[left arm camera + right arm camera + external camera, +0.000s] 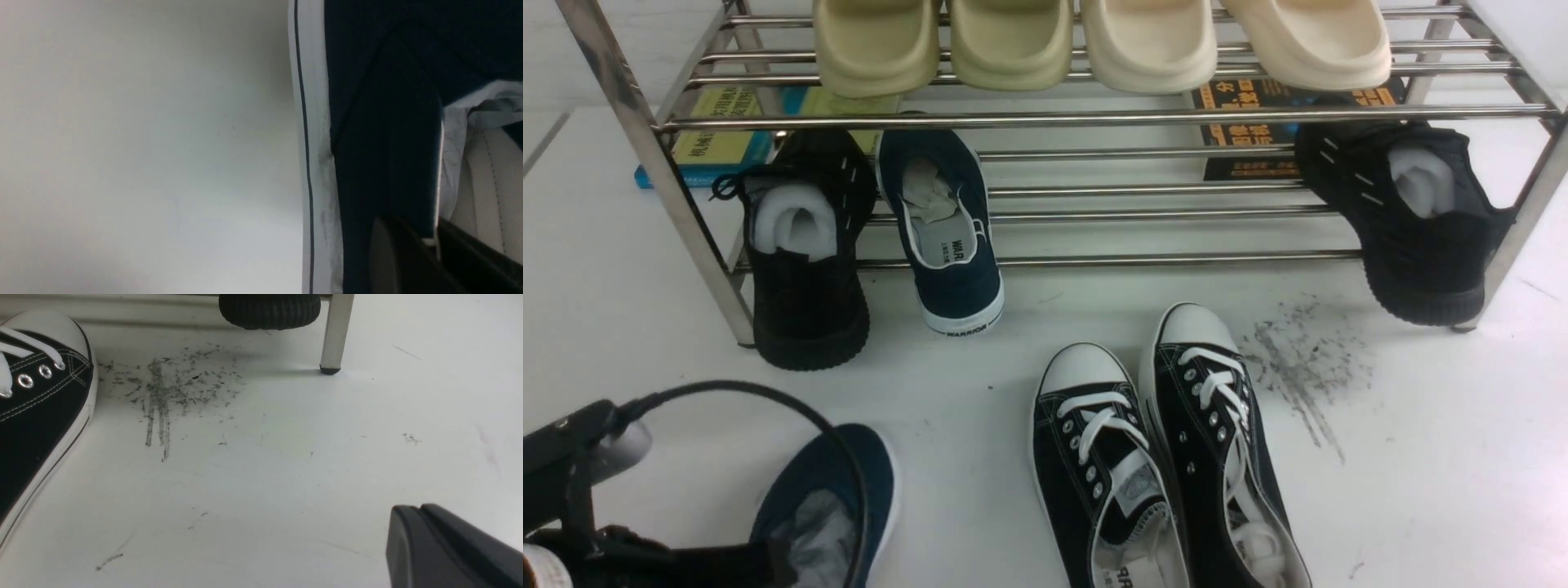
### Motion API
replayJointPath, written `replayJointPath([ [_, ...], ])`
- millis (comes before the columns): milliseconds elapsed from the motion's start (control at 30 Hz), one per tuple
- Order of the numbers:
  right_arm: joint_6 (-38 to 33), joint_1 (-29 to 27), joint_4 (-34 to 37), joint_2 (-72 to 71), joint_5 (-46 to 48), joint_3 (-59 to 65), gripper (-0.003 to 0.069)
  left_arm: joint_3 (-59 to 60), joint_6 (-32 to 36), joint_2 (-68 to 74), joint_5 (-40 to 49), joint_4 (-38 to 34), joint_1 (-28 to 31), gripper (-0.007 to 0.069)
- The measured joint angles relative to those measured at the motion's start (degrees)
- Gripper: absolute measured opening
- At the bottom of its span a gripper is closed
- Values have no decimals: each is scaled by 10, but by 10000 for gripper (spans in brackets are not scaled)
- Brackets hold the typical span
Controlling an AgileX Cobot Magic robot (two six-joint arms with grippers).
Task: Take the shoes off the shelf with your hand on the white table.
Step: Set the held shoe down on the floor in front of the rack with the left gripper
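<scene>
One navy slip-on shoe (947,237) leans on the lower tier of the steel shelf (1094,118), its "WARRIOR" heel sticking out above the white table (1421,457). The other navy shoe (841,474) is at the near left, with paper stuffing inside. My left gripper (429,230) is shut on that shoe's side wall (388,122), one finger outside and one inside; whether the sole rests on the table I cannot tell. The left arm (572,490) shows at the lower left corner. Over bare table, my right gripper (412,510) is shut and holds nothing.
A pair of black lace-up sneakers (1160,457) lies in the near middle beside a grey scuff smear (1298,359). Black knit shoes (805,253) (1417,220) lean on the lower tier. Cream slippers (1094,41) fill the top tier. Books (719,139) (1250,122) lie behind.
</scene>
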Motion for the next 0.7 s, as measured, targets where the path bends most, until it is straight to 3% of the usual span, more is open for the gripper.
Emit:
replayJointPath([
  [133, 0, 0, 0, 0, 0, 0, 37, 45, -48, 27, -80, 46, 0, 51],
  [500, 0, 0, 0, 0, 0, 0, 37, 49, -217, 159, -140, 232, 0, 51],
  [700, 0, 0, 0, 0, 0, 0, 37, 49, -245, 190, -167, 241, 0, 51],
])
